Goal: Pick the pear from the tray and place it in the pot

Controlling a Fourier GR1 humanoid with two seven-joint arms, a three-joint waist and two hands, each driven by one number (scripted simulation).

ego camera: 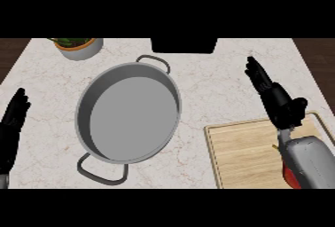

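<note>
Right forearm over the wooden tray, covering most of a red object, possibly the pear, at the tray's lower right. Right hand open, fingers straight, past the tray's far edge. Left hand open, resting at the left edge. Grey two-handled pot on the marble counter, left of the tray. Potted plant and dark box at the far edge.

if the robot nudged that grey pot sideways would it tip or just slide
Probably slide. The pot looks wide and shallow with a flat base, so tipping seems unlikely. It appears rigid metal, likely weighty for its size, and the marble counter looks smooth, which favours sliding. A push on one loop handle might make it rotate rather than travel straight.
</note>
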